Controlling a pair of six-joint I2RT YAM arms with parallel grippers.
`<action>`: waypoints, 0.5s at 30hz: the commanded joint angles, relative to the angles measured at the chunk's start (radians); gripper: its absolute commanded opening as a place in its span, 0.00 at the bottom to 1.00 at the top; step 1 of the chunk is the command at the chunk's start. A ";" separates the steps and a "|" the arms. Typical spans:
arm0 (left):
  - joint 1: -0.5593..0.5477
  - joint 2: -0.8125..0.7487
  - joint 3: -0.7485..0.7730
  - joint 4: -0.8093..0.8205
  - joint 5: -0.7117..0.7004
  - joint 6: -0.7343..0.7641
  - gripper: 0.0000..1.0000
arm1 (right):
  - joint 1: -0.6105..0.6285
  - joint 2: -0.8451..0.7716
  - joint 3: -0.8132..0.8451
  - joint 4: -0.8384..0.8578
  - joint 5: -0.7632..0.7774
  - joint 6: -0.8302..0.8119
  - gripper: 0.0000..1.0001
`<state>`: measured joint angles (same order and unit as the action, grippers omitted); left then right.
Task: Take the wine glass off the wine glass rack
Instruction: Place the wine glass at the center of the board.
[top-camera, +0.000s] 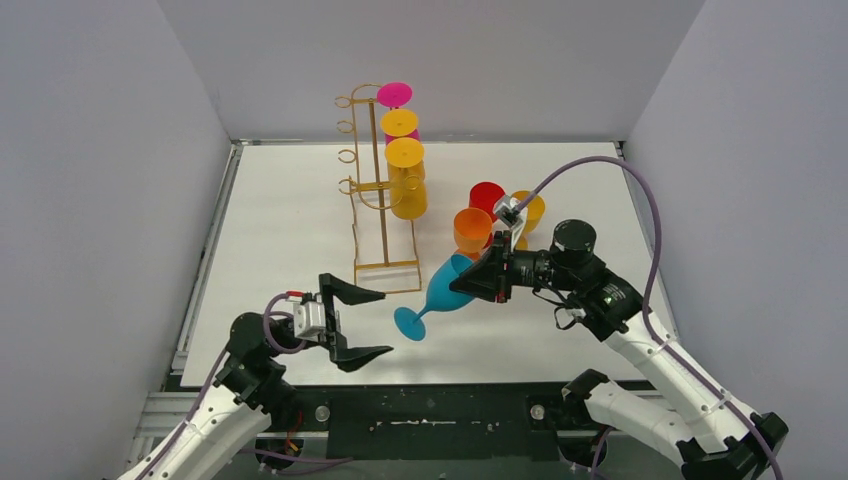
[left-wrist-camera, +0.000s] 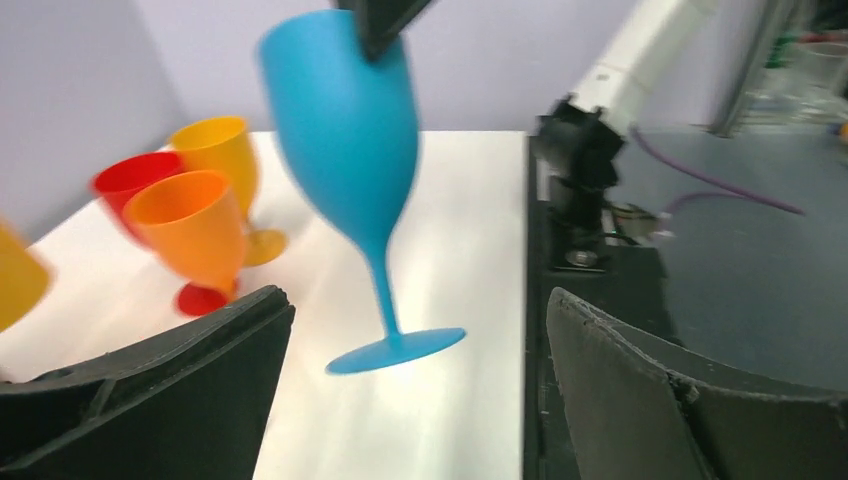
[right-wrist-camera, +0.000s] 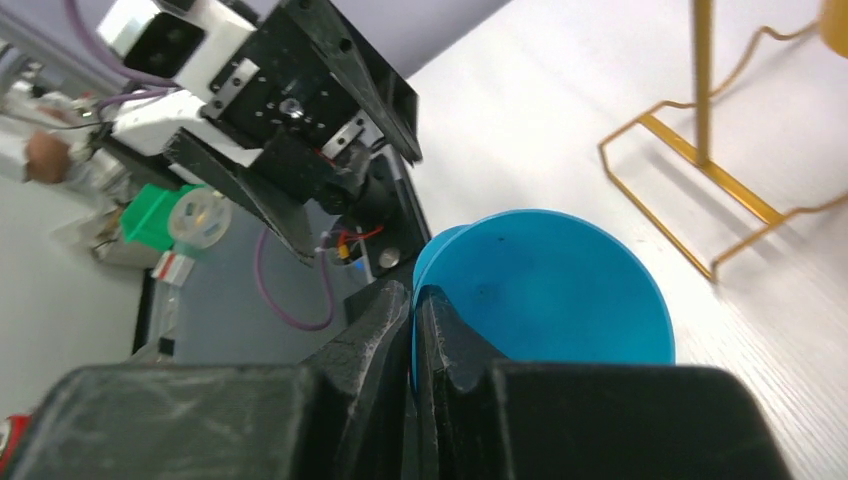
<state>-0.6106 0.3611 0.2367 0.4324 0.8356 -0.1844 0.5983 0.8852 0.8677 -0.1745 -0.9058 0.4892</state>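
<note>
The right gripper (top-camera: 478, 280) is pinched tight on the rim of the blue wine glass (top-camera: 445, 285), one finger inside the bowl and one outside, as its wrist camera shows plainly (right-wrist-camera: 415, 310). The glass is off the rack (top-camera: 384, 220) and hangs tilted just in front of the rack's looped base, bowl toward the right arm and foot slanting down toward the near left. Whether the foot touches the table (top-camera: 280, 220) I cannot tell.

The left gripper (top-camera: 386, 323) is raised just beside that foot, its jaws spread wide and holding nothing; from its own camera the blue glass (left-wrist-camera: 345, 130) stands between the two dark fingers (left-wrist-camera: 200, 370).

The gold wire rack stands upright toward the back of the table. A pink glass (top-camera: 395, 95) and two yellow glasses (top-camera: 405, 152) hang in a row on its right side, feet up.

Right of the rack, behind the right gripper, a red glass (top-camera: 487, 197), an orange glass (top-camera: 472, 230) and a yellow-orange glass (top-camera: 528, 208) stand upright, close together.
</note>
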 joint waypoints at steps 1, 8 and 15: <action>0.016 -0.052 0.070 -0.171 -0.281 0.107 0.97 | 0.026 -0.026 0.071 -0.204 0.212 -0.130 0.00; 0.059 -0.128 0.080 -0.267 -0.896 -0.099 0.97 | 0.076 0.016 0.198 -0.525 0.697 -0.121 0.00; 0.090 -0.067 0.193 -0.463 -1.122 -0.144 0.97 | 0.077 -0.068 0.150 -0.424 0.843 -0.157 0.00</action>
<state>-0.5293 0.2554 0.3264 0.0891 -0.0601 -0.2646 0.6693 0.8852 1.0245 -0.6445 -0.2527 0.3527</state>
